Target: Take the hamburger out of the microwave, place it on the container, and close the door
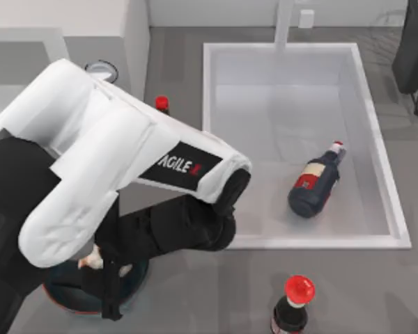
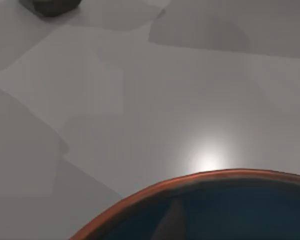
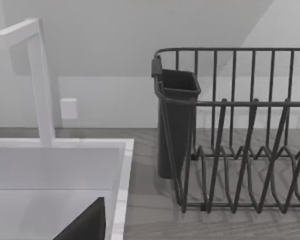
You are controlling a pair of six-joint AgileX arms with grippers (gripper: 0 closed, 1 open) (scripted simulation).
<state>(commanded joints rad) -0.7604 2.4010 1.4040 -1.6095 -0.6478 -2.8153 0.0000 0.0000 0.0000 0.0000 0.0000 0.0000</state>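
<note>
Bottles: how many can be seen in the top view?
3: a dark blue bottle lying in the sink, a red-capped bottle at the front edge, and a red cap beside the left arm; others may be hidden.

Container point(image 2: 225, 215): dark blue bowl, reddish-brown rim, close below the camera.
Table point(image 2: 140, 100): grey, with 1 bright shiny spot beside the rim.

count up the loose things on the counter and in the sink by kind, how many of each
Bottles: 3, one lying in the sink, one upright with a red cap at the front edge, one red cap showing beside the left arm
Bowls: 1, the container
Hamburgers: 1, the hamburger, over the container
Total: 5
</note>
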